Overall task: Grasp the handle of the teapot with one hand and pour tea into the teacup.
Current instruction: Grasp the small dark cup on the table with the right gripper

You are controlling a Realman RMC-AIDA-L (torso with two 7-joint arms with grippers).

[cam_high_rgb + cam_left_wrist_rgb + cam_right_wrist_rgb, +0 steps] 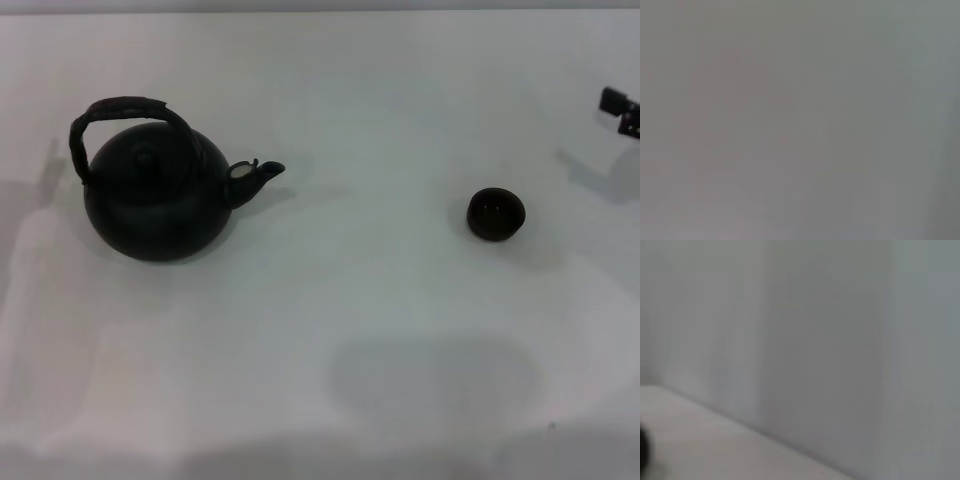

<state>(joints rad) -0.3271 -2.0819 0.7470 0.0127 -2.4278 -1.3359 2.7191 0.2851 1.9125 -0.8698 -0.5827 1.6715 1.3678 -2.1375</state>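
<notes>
The black teapot (158,195) stands upright on the white table at the left of the head view. Its spout (258,175) points right toward the teacup, its lid is on, and the rough arched handle (125,112) rises over its body with nothing touching it. The small dark teacup (496,214) sits to the right, well apart from the pot. Only a black tip of my right gripper (622,112) shows at the far right edge, above and right of the cup. My left gripper shows in no view.
The white table (340,330) runs across the whole head view, bare between pot and cup. The left wrist view shows only plain grey. In the right wrist view are a pale wall, a table edge and a dark sliver (643,450) I cannot identify.
</notes>
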